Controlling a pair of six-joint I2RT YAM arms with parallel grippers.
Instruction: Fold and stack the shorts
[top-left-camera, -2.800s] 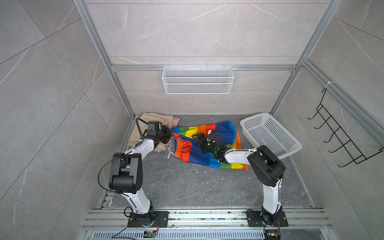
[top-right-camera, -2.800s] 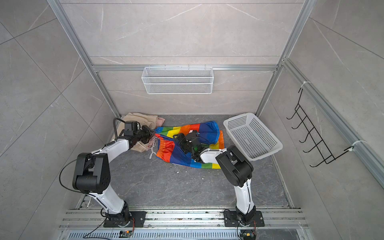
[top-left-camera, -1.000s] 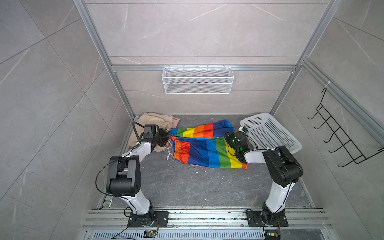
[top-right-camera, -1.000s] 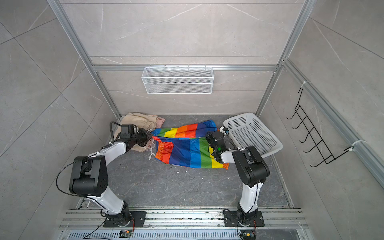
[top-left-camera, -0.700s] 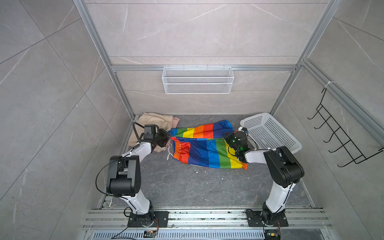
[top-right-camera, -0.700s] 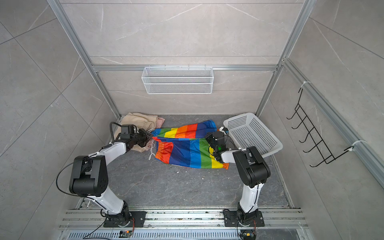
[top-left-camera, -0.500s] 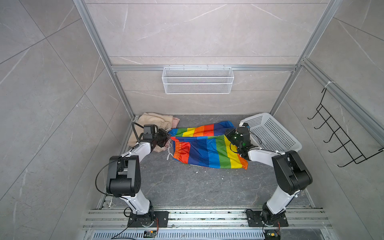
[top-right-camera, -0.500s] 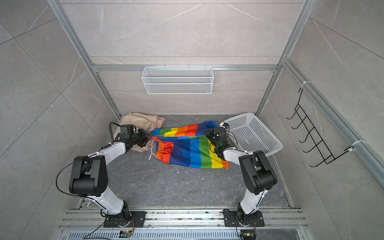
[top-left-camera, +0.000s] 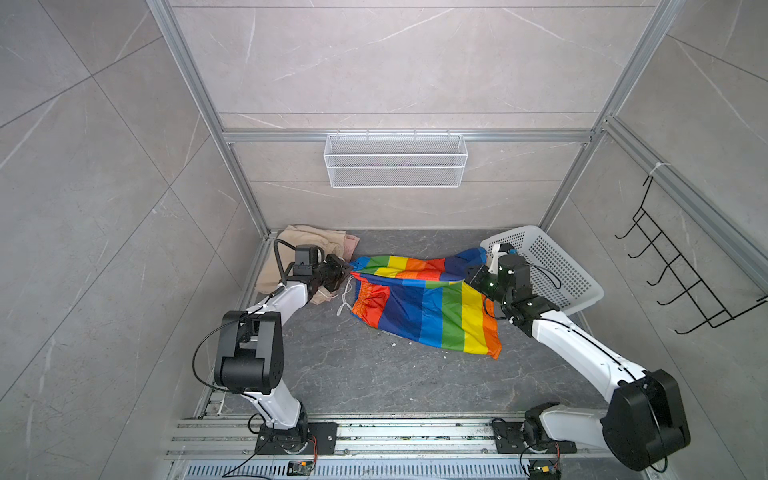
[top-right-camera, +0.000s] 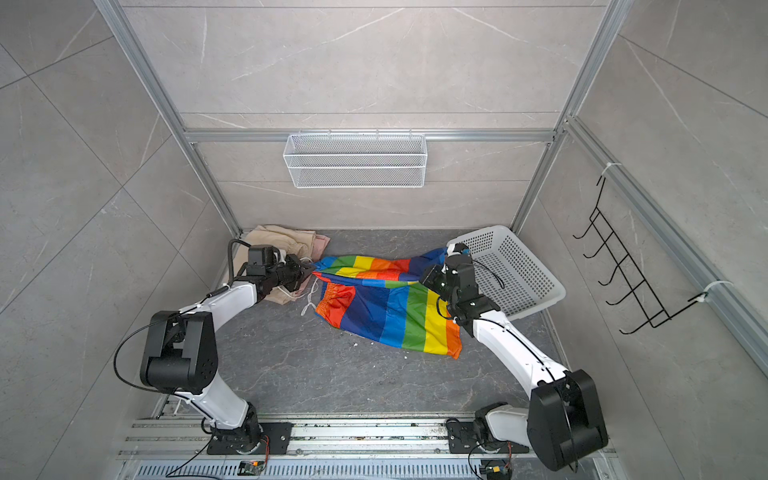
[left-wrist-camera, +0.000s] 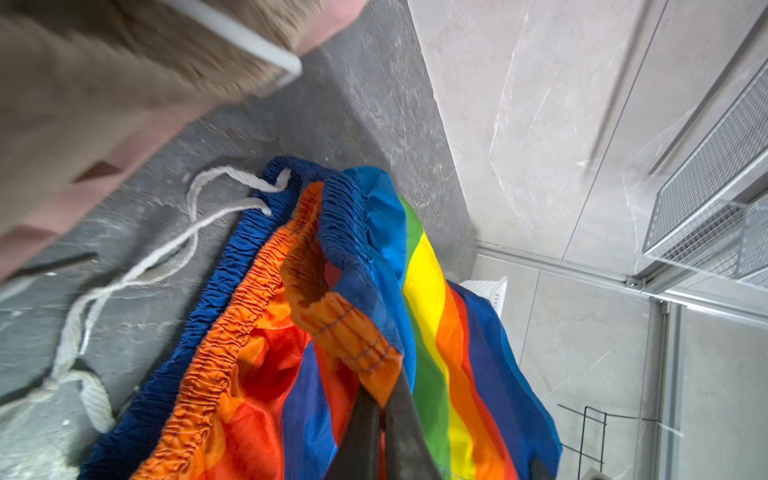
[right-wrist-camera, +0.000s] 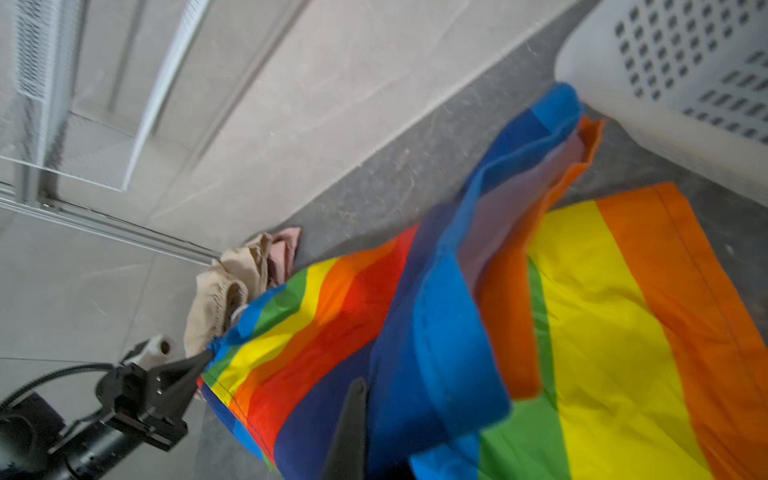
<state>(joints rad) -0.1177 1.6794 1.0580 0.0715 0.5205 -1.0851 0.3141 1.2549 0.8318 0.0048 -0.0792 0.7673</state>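
We see a grey stone floor (top-left-camera: 374, 374) walled by pale tiles, with two white robot arms reaching in from the near edge.

The rainbow-striped shorts (top-left-camera: 424, 307) take up the middle of the floor. One leg lies flat, and the other is lifted into a band stretched between the two claws.

A white perforated basket (top-left-camera: 557, 274) sits tilted in the far right corner, just beside the shorts' blue hem.

In the far left corner, the beige shorts (top-left-camera: 299, 239) lie folded flat. The salmon-pink shorts (top-left-camera: 351, 243) peek out from under their right edge.

The left gripper (top-left-camera: 347, 270) is closed tight. In its wrist view we see it pinching the orange elastic waistband corner (left-wrist-camera: 353, 336) of the rainbow-striped shorts.

The right gripper (top-left-camera: 471, 276) is also closed narrow, and it pinches the raised leg near the basket. In its own wrist view we see only one dark finger (right-wrist-camera: 353, 415) against the blue fabric.

A white drawstring (top-left-camera: 345, 297) trails on the floor between the waistband and the beige shorts.
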